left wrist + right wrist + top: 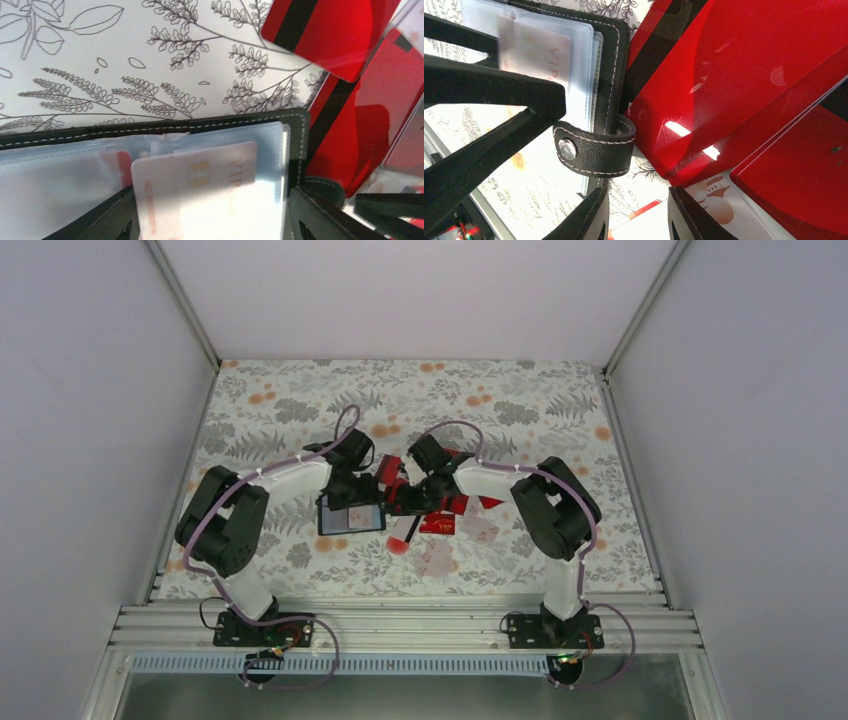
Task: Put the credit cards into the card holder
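Observation:
The card holder (pixel 351 517) lies open on the floral cloth, a black stitched case (pixel 240 122) with clear sleeves. A pale card marked VIP (pixel 200 175) sits partly in a sleeve. My left gripper (pixel 210 205) is open, its fingers straddling that card and sleeve. Red credit cards (pixel 440 496) lie in a loose heap just right of the holder, one with a black stripe (pixel 320 35). My right gripper (pixel 639 220) is open low over the cloth, between the holder's snap strap (pixel 594 150) and the red cards (pixel 734 75), with nothing gripped. A white card edge (pixel 649 227) lies below its gap.
Pale patterned cards (pixel 480 528) lie on the cloth right of and in front of the heap. A small red round spot (pixel 398 544) sits near the holder's right corner. Both arms meet mid-table (pixel 300 400), and grey walls (pixel 100 440) enclose it.

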You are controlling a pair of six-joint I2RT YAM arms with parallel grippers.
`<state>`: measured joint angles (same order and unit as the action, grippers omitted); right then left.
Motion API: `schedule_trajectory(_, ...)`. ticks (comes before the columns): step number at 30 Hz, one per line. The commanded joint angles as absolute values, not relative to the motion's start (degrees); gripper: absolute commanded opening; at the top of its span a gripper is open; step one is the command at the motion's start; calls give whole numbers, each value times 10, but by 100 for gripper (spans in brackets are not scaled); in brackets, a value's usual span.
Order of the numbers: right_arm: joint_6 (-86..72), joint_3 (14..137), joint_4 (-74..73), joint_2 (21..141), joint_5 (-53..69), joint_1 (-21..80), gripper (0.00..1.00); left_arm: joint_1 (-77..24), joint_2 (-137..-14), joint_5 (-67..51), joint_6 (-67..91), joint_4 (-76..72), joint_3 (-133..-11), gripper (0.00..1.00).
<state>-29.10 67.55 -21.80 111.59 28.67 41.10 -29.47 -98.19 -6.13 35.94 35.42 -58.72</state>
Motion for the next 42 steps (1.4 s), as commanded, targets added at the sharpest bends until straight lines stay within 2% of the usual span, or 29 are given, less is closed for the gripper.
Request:
schedule_trajectory(1,-288,673,-212,1096,298,409,31,-298,-965,-27,364,397,-596,79)
schedule_trajectory(3,-286,675,-215,1092,296,409,31,-298,-960,-17,360,406,-595,92)
schedule_trajectory(5,-285,675,-219,1090,293,409,31,-298,-958,0,353,426,-603,96)
schedule_trajectory(6,-284,674,-220,1089,292,409,31,-298,-955,4,351,432,-607,95)
schedule_trajectory(13,-287,689,-221,1087,297,408,31,-298,-933,-22,352,438,-615,57)
schedule_trajectory(17,-290,704,-220,1094,304,409,29,-298,-928,-17,357,443,-606,45)
schedule_trajectory(20,-290,718,-222,1107,306,414,29,-297,-932,-5,355,448,-597,42)
schedule_trajectory(28,-301,733,-216,1138,307,432,29,-291,-944,-13,354,422,-562,42)
schedule_trajectory(37,-314,738,-202,1178,311,443,28,-282,-955,-45,340,371,-536,49)
schedule_trajectory(40,-317,739,-200,1185,313,446,28,-280,-965,-50,333,360,-542,48)
schedule_trajectory(42,-318,739,-200,1188,313,447,28,-280,-972,-55,330,355,-546,42)
